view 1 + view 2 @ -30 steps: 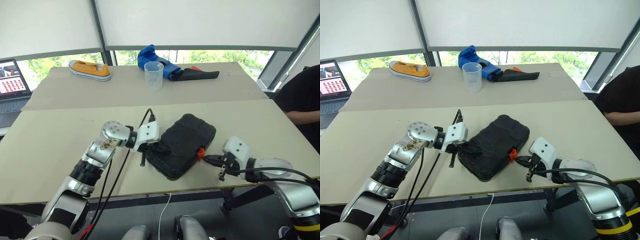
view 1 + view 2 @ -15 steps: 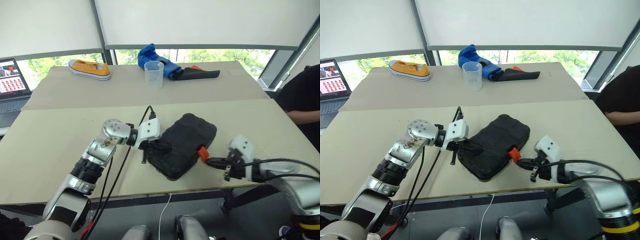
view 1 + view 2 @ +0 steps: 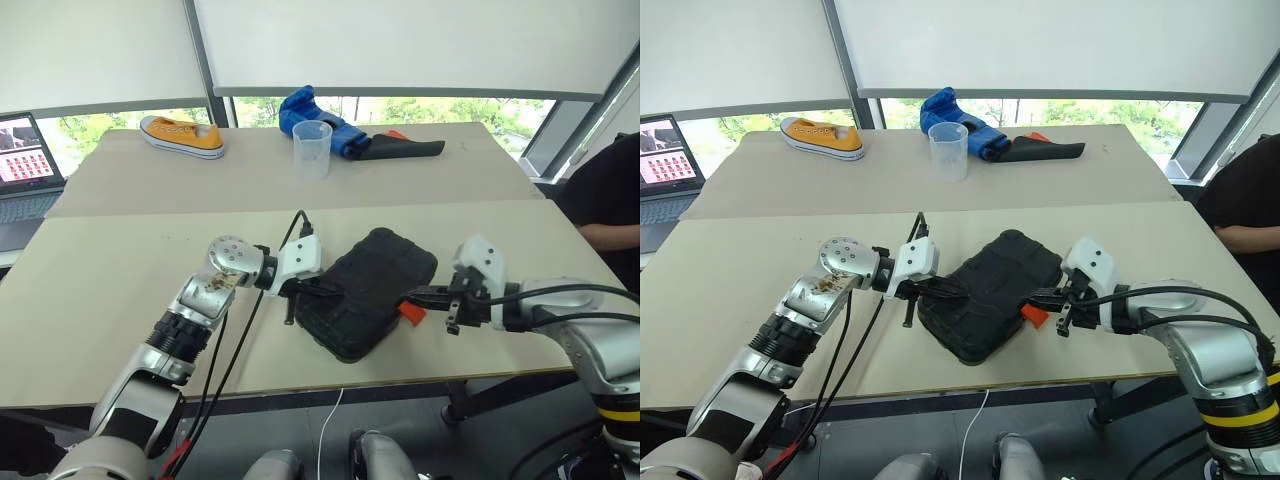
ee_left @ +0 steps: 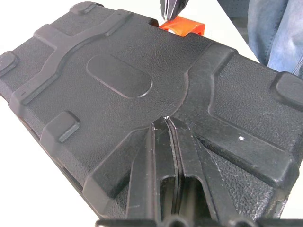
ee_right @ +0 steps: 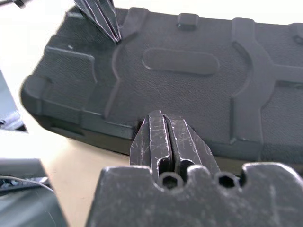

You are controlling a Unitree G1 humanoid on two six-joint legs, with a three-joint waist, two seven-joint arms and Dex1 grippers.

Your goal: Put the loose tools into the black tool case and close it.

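Black tool case (image 3: 368, 291): one, lid down; one orange latch (image 3: 410, 313).

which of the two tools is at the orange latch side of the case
The right tool, shut, points at the orange latch on the black tool case. The left tool, also shut, rests on the lid at the opposite edge.

Both tools (image 3: 325, 291) (image 3: 412, 294) closed, converging inward

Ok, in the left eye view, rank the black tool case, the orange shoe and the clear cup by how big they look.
1. black tool case, though it is nearest the camera.
2. orange shoe
3. clear cup
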